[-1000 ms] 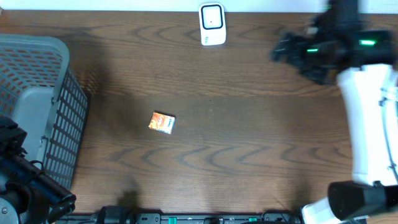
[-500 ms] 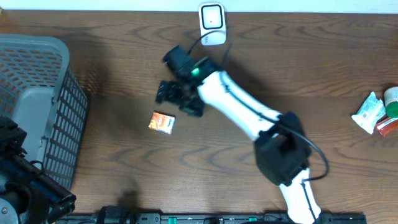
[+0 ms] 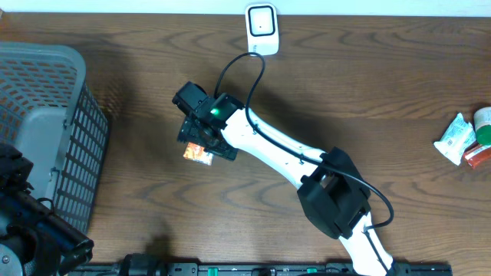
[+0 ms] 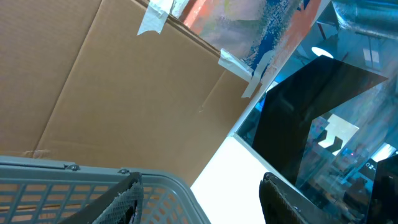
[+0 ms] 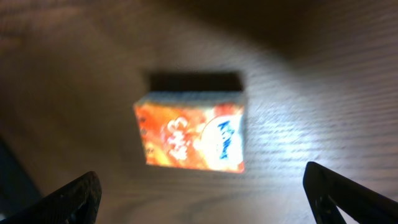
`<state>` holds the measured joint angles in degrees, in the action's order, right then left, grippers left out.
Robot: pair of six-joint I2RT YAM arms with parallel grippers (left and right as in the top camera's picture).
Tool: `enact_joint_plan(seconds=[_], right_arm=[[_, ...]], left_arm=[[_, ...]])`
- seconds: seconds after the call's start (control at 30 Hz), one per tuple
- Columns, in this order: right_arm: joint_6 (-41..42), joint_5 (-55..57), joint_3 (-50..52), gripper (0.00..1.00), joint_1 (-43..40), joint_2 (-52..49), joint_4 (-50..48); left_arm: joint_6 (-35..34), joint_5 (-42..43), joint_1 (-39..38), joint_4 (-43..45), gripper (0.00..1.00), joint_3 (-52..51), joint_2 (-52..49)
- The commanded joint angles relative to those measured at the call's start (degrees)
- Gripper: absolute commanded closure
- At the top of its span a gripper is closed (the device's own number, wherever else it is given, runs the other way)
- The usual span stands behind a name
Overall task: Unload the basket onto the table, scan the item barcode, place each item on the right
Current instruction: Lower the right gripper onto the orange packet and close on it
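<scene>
I am on the pick-up step. My right gripper [image 3: 205, 140] hangs directly over the small orange cardboard box [image 5: 189, 132], which lies flat on the dark wooden table [image 3: 345, 84], roughly mid-table and left of centre. In the right wrist view the box sits between the two black fingertips [image 5: 79, 198] with clear wood on both sides. The jaws stand at their widest and nothing is gripped.

My left gripper [image 4: 199, 205] is parked by the grey plastic basket [image 3: 46, 115] at the left edge. Its jaws are partly apart and hold nothing.

The white barcode scanner [image 3: 261, 29] stands at the far edge of the table, well apart from the box.

I judge the next move to be a straight descent and a close across the box's sides. After that comes a lift and a carry to the scanner. I cannot see a barcode on the upper face, so the box may need turning.
</scene>
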<state>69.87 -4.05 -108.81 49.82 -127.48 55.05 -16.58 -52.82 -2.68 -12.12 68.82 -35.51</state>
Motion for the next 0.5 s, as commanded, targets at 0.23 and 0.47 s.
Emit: enact_joint_plan(seconds=[0.23,0.47], right_arm=[[-0.7,4.85,-0.85,0.01,0.26,-0.13,-3.67],[-0.72,3.5,-0.92,0.01,0.98,-4.57,-5.14]], left_arm=[[-0.24,-0.17,-0.13,0.2,0.39,-0.09,0.13],[-0.24,-0.15,-0.13,0.2,0.39,-0.09,0.13]])
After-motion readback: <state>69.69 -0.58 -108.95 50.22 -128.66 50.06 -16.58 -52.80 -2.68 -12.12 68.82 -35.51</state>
